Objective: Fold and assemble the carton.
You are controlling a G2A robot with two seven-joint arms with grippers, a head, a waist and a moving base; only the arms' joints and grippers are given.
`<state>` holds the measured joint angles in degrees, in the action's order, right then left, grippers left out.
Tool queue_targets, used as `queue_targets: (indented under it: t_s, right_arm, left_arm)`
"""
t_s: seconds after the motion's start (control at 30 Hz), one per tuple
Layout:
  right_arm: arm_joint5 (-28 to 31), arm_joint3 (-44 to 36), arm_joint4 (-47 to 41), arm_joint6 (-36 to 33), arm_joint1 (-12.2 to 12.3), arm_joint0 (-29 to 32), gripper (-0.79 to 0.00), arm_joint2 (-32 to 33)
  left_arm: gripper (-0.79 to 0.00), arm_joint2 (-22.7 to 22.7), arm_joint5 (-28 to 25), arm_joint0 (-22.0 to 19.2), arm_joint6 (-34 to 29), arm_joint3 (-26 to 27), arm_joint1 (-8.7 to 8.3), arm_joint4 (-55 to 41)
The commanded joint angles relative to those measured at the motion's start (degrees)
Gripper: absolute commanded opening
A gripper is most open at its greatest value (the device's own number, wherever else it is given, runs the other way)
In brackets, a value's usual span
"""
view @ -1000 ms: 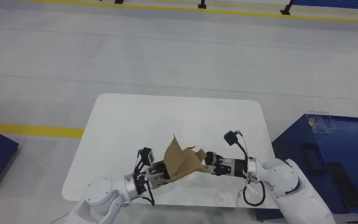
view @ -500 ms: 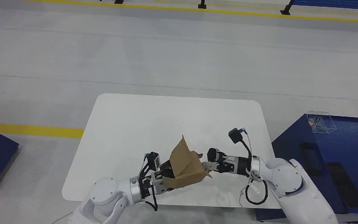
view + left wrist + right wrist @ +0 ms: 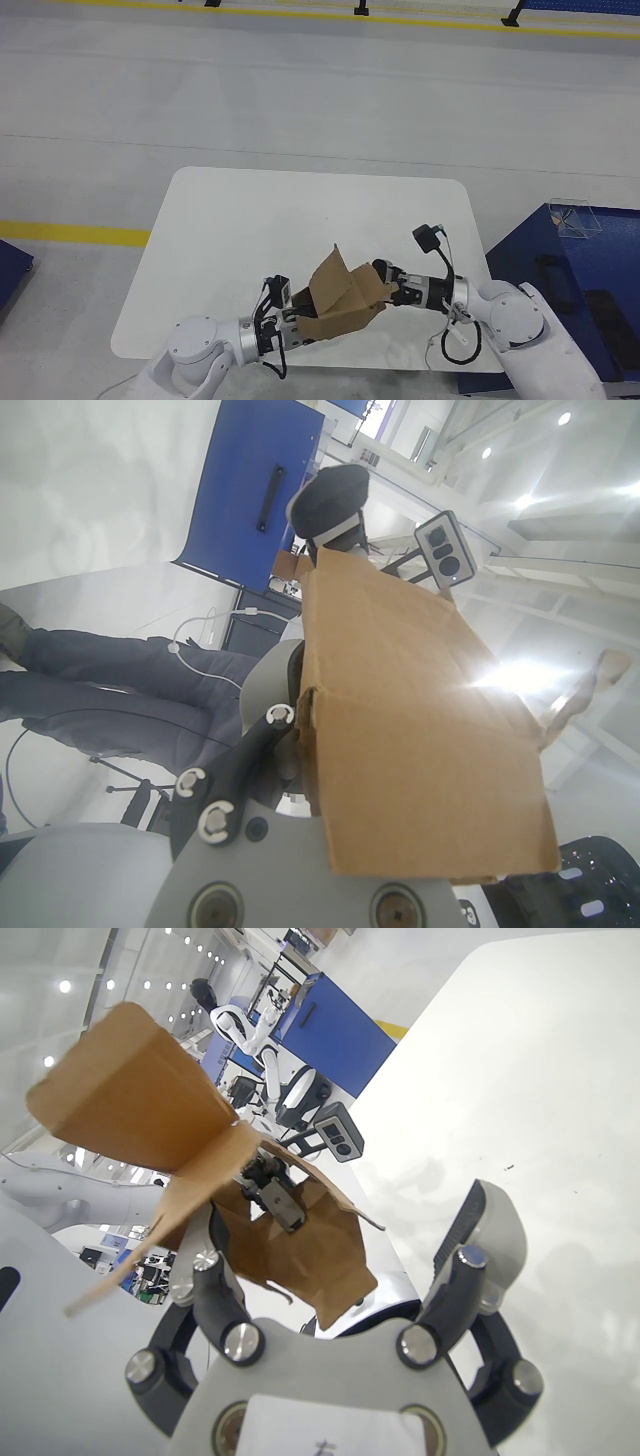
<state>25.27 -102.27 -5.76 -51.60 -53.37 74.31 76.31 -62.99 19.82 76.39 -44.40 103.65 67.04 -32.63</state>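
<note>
Carton (image 3: pixel 345 298), brown creased cardboard, angular, half-folded

12 o'clock: worktop (image 3: pixel 300 210) lies broad and open, room for either claw to pass.
Middle: carton (image 3: pixel 345 295) with raised flaps stands between my left claw (image 3: pixel 298 325) and right claw (image 3: pixel 386 288).
6 o'clock: worktop edge near the carton.
3 o'clock: blue cabinet (image 3: pixel 560 290) just beside the worktop.

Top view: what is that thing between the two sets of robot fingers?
A brown cardboard carton, partly folded, spans the gap between the left fingers and the right fingers, as the top view shows.
</note>
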Motion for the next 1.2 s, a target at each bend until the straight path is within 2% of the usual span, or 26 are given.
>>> queue_targets:
  t_s: [0.0,0.17,0.5,0.87,1.17]
  right_arm:
    - [0.18,-0.31,-0.06,0.47,0.07,0.23,0.000,0.66]
    - [-0.21,0.10,0.13,0.47,0.15,0.30,0.000,1.19]
    - [-1.35,3.06,3.25,-0.72,0.28,-0.15,0.000,0.66]
    - [-0.71,0.15,1.00,-4.27,0.54,1.02,0.000,0.28]
    - [-1.39,0.26,1.44,-2.90,0.55,0.84,0.000,0.31]
  left_arm:
    - [-0.785,0.58,0.33,-0.25,0.26,-0.12,0.05,0.08]
    - [-0.785,1.13,0.61,-0.68,0.59,-0.11,0.06,0.05]
    - [-0.785,-1.20,0.13,-0.21,1.97,0.26,-0.20,-2.95]
    - [-0.785,-1.75,1.18,-0.60,4.66,-0.46,-0.19,-4.73]
    - [-0.785,-1.12,0.75,-1.04,4.57,-0.37,-0.19,-4.56]
